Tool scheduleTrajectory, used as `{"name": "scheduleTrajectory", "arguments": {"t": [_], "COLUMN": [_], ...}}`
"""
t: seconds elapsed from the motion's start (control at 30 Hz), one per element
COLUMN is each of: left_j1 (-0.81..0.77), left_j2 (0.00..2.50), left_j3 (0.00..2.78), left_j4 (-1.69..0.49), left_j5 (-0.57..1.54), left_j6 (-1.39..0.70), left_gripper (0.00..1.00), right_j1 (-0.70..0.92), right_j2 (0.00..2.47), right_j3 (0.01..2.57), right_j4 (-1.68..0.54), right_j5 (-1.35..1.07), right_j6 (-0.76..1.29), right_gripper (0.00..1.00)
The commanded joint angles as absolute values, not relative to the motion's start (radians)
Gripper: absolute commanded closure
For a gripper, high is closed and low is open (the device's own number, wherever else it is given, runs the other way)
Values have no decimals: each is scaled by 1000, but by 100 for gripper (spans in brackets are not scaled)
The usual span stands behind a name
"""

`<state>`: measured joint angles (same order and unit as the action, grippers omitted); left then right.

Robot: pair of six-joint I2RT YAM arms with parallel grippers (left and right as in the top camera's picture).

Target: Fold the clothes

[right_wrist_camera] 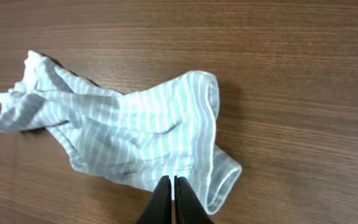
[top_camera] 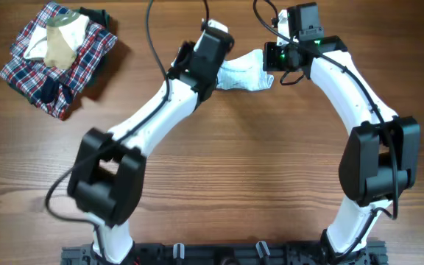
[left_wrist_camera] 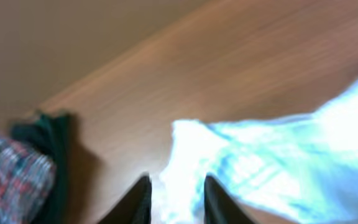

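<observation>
Striped pale-blue garment (top_camera: 243, 76) lies crumpled at our table's (top_camera: 271, 184) twelve o'clock, no fold made yet. Our right gripper (right_wrist_camera: 171, 190) is closed above it. Our left gripper (left_wrist_camera: 176, 198) is narrowly parted in the air above the garment.

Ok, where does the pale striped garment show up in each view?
Overhead: striped garment at top centre, between the two arms' ends.
Left wrist: striped garment at lower right, blurred, running to the bottom edge.
Right wrist: striped garment left of centre, crumpled on the wood.
Shared landmark: the wooden table lies under it in all three. The plaid pile shows only overhead and in the left wrist view.
</observation>
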<state>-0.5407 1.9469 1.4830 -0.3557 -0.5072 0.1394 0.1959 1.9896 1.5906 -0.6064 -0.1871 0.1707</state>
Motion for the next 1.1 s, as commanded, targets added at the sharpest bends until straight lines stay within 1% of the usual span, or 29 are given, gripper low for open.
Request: {"name": "scheduleTrajectory", "arguments": {"t": [0.0, 0.07, 0.17, 0.27, 0.4, 0.63, 0.87, 1.07], "left_j1": [-522, -480, -422, -364, -309, -324, -352, -352], "left_j2": [1927, 1956, 1994, 2015, 2063, 2084, 2084, 2084], "left_j3": [1483, 1483, 1483, 1483, 1483, 1483, 1483, 1483], "left_j4": [-505, -543, -535, -530, -493, -509, -524, -519], "left_j5": [-225, -197, -146, -78, 24, 125, 126, 126], "left_j6": [-234, -286, -293, -300, -300, -297, -297, -296], "left_gripper": [75, 78, 76, 81, 85, 88, 88, 88], "right_j1": [196, 196, 196, 196, 197, 223, 252, 251], "right_j2": [1972, 1972, 1972, 1972, 1973, 2001, 2085, 2143], "right_j3": [1610, 1610, 1610, 1610, 1610, 1610, 1610, 1610], "right_j4": [-600, -600, -594, -583, -558, -539, -532, -523], "right_j5": [-230, -231, -258, -264, -313, -312, -303, -225], "right_j6": [158, 158, 159, 160, 160, 166, 189, 215], "right_gripper": [96, 96, 96, 96, 96, 96, 96, 96]}}
